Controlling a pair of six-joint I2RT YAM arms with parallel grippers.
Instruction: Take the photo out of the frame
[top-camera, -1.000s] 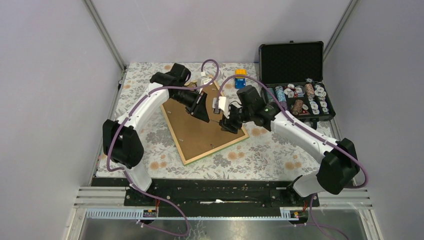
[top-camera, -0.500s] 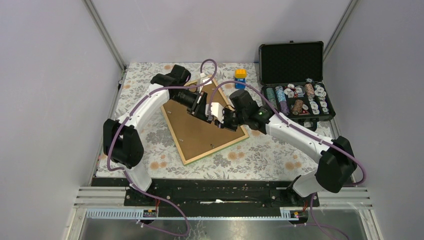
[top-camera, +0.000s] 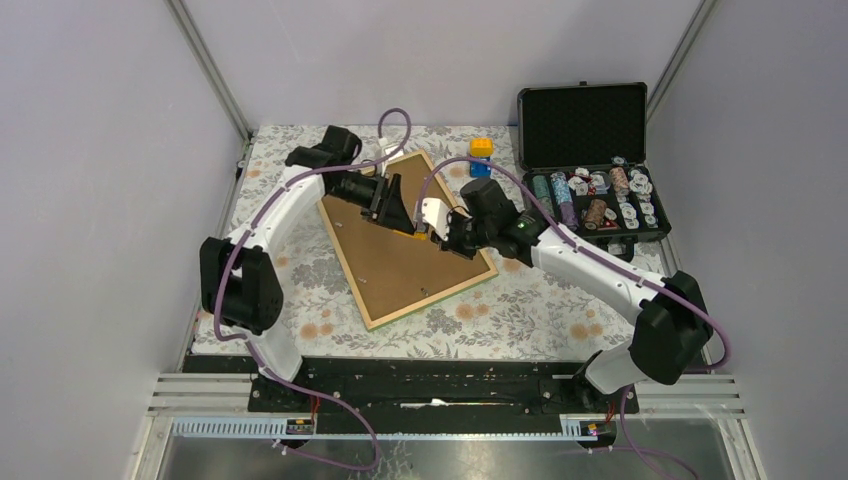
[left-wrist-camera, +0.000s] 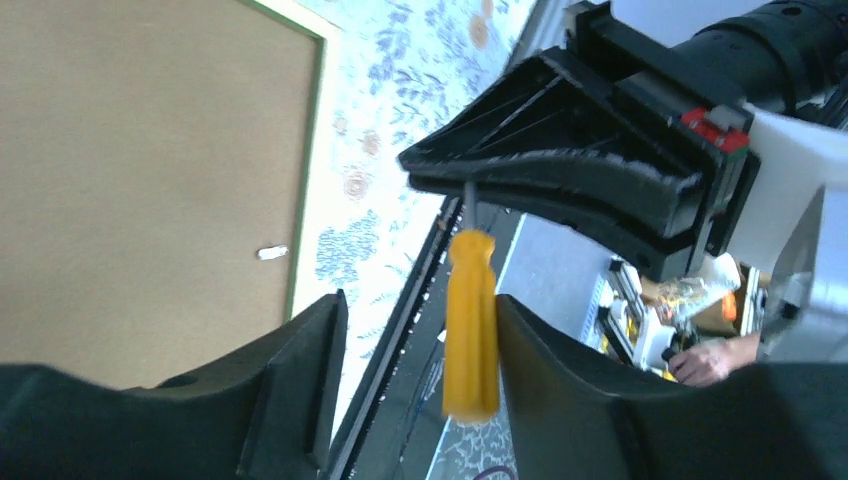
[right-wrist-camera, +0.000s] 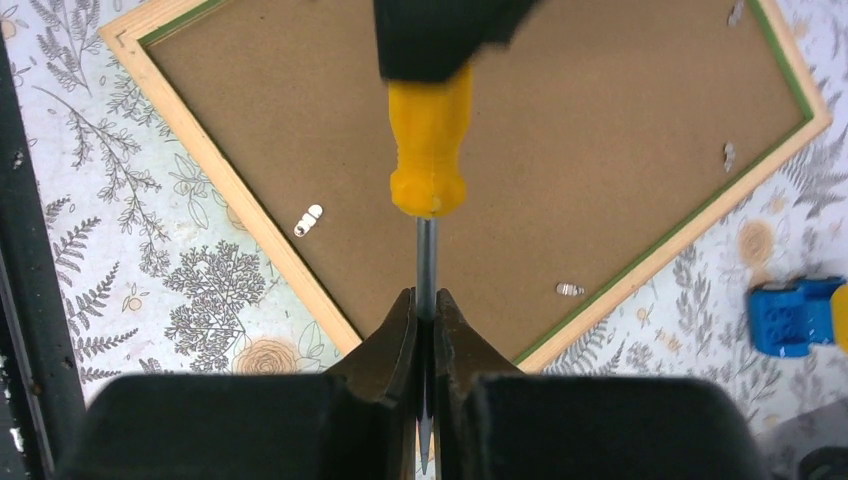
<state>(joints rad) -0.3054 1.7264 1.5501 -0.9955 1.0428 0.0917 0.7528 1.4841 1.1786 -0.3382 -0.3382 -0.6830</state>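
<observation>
**Screwdriver caught between two grippers above the face-down frame**

Here's the right gripper (right-wrist-camera: 425, 300), clenched tight on the bare metal shaft of the yellow-handled screwdriver (right-wrist-camera: 428, 140), fingers pressed together with only the steel between them. Opposite it is the left gripper (left-wrist-camera: 418, 320), and that one's released: its fingers stand wider than the yellow handle, which sits between them close against one finger with a clear gap to the other. The tool hangs above the board, not touching it.

Down below lies the large rectangular frame with the brown board back and light wood rim (top-camera: 400, 270). It's back-up and angled on the flower-patterned counter (top-camera: 520, 300), one corner toward the far edge and another toward the near edge, left of the middle. A thin green line shows inside the rim. The photo can't be seen; the board covers it.

Now the count:
- one frame
- one screwdriver
- at least three small metal tabs (right-wrist-camera: 310, 217) on the board
- one open black case (top-camera: 585, 125) in the far right corner, holding many poker chips (top-camera: 600, 200), too many to tally
- one yellow toy block (top-camera: 481, 146) touching one blue block (top-camera: 480, 168) by the far edge, between frame and case
</observation>
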